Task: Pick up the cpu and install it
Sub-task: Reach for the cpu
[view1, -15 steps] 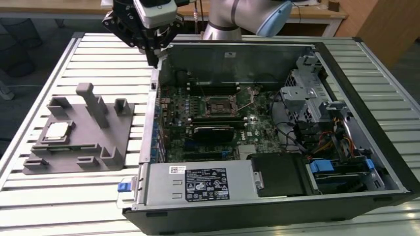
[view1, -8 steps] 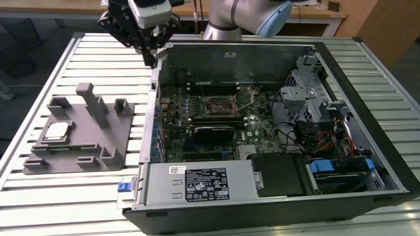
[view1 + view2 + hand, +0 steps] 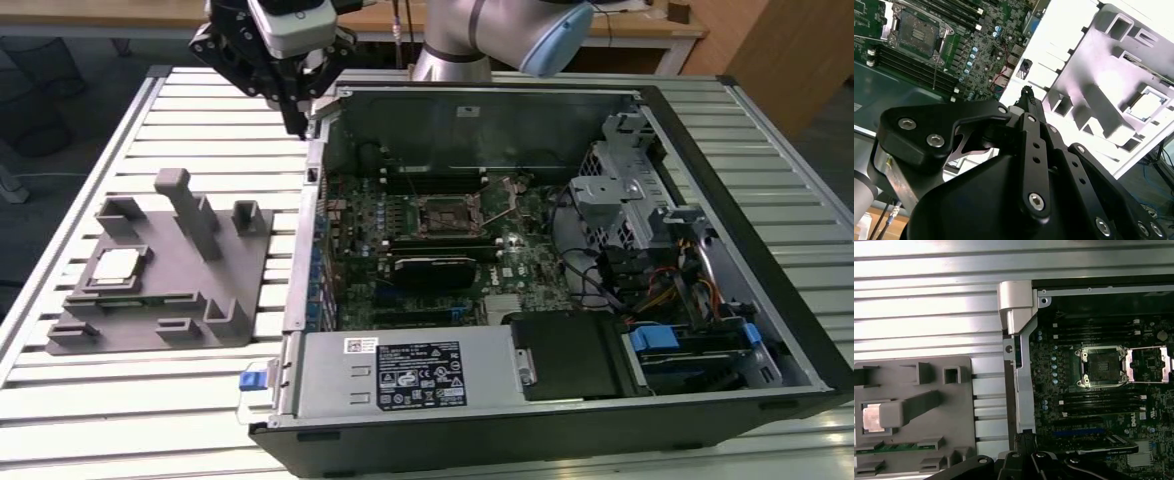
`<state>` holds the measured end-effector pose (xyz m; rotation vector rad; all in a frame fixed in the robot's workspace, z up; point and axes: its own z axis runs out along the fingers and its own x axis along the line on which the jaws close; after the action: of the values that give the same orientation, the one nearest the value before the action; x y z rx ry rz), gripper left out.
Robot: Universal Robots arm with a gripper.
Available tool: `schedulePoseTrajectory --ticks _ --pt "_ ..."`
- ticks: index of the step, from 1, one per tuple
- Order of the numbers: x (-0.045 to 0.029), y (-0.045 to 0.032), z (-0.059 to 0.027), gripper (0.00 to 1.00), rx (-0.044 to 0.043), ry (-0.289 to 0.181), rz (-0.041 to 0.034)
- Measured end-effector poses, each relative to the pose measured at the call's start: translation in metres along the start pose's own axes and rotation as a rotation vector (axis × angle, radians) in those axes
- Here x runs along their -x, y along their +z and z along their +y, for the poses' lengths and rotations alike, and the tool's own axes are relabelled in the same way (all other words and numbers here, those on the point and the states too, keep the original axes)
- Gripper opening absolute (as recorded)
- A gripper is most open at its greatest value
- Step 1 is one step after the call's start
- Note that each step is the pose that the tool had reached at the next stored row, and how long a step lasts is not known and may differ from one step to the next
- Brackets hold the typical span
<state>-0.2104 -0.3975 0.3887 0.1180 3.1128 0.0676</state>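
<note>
Exterior view: gripper [image 3: 302, 124] hovers over the case [image 3: 467, 125] corner.
Fingers pinched together, empty; cpu [image 3: 114, 267] sits in the fixture [image 3: 200, 290], well apart.

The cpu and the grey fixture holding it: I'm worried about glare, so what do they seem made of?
The cpu looks metal-topped: silvery, reflective, with a thin pale edge. The grey fixture is probably matte plastic: uniform dull grey with blocky moulded shapes.

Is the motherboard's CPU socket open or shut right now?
Open: the socket is bare, its metal load plate swung aside beside it. The cpu sits in the grey fixture.
</note>
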Motion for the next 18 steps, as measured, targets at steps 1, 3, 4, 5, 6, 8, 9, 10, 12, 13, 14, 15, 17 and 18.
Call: schedulePoseTrajectory --ticks 1,3,4,5,6,8,9,10,12,13,14,15,17,18 --pt "-0.0008 0.0 -0.0001 0.11 0.0 0.0 0.0" --pt "-0.0024 0.0001 -0.0002 0.11 0.0 0.0 0.0" --pt "-0.0031 0.0 -0.0002 0.11 0.0 0.0 0.0" --pt "-0.0039 0.0001 -0.0003 0.11 0.0 0.0 0.0" --pt "-0.0047 0.0001 -0.0004 0.11 0.0 0.0 0.0" --pt "-0.0063 0.0001 -0.0005 0.11 0.0 0.0 0.0" --pt "-0.0072 0.0002 -0.0006 0.11 0.0 0.0 0.0" --pt "-0.008 0.0002 -0.0006 0.11 0.0 0.0 0.0001" --pt "-0.0097 0.0002 -0.0008 0.11 0.0 0.0 0.0001" --pt "-0.0105 0.0003 -0.0008 0.11 0.0 0.0 0.0001" --pt "-0.0113 0.0003 -0.0009 0.11 -0.0001 0.0 0.0002" --pt "-0.0121 0.0003 -0.0009 0.11 0.0 0.0 0.0002" --pt "-0.0137 0.0004 -0.0011 0.11 -0.0001 0.0 0.0003" --pt "-0.0145 0.0004 -0.0011 0.11 0.0 0.0 0.0003"
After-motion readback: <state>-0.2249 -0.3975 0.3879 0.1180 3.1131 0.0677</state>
